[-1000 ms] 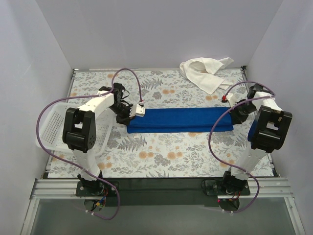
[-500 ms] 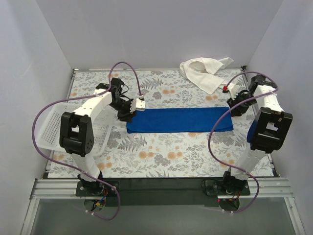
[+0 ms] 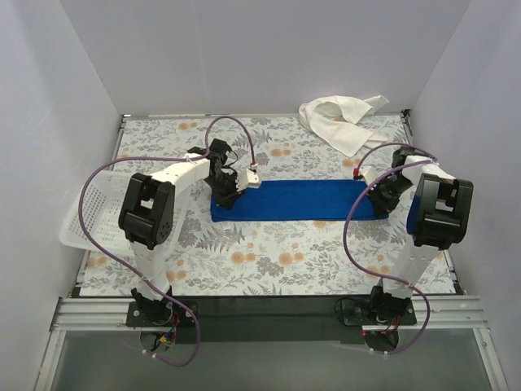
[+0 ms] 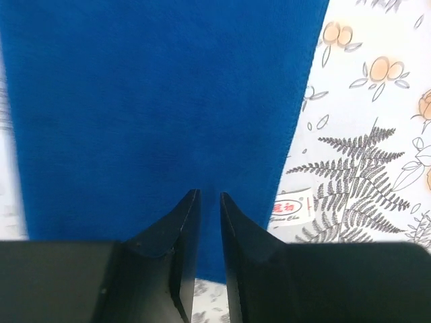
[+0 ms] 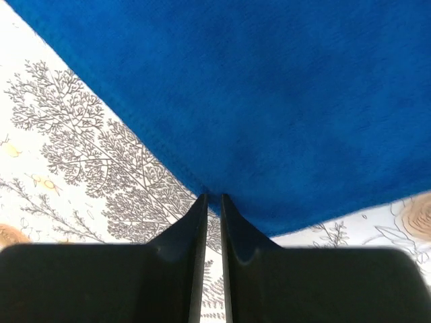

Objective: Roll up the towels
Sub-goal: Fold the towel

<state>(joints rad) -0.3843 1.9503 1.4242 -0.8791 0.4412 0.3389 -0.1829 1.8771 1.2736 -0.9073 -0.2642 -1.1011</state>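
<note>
The royal blue towel (image 3: 301, 199) lies flat as a long strip across the middle of the table. My left gripper (image 3: 225, 194) is over its left end. In the left wrist view the jaws (image 4: 207, 194) are shut with only a slit between them, tips low over the blue cloth (image 4: 155, 101), nothing pinched. My right gripper (image 3: 379, 198) is at the towel's right end. In the right wrist view its jaws (image 5: 213, 196) are shut, tips at the edge of the blue cloth (image 5: 283, 101). The white towel (image 3: 338, 120) lies crumpled at the back right.
A white perforated basket (image 3: 85, 218) sits tilted at the table's left edge, beside the left arm. White walls close in the left, back and right sides. A small white label (image 4: 291, 207) shows at the blue towel's edge. The tabletop has a floral cover (image 3: 269, 252).
Both grippers lifted off the blue towel's ends and swung toward the back, then came down again over its ends, slightly further inward. The towel lies a little straighter.
</note>
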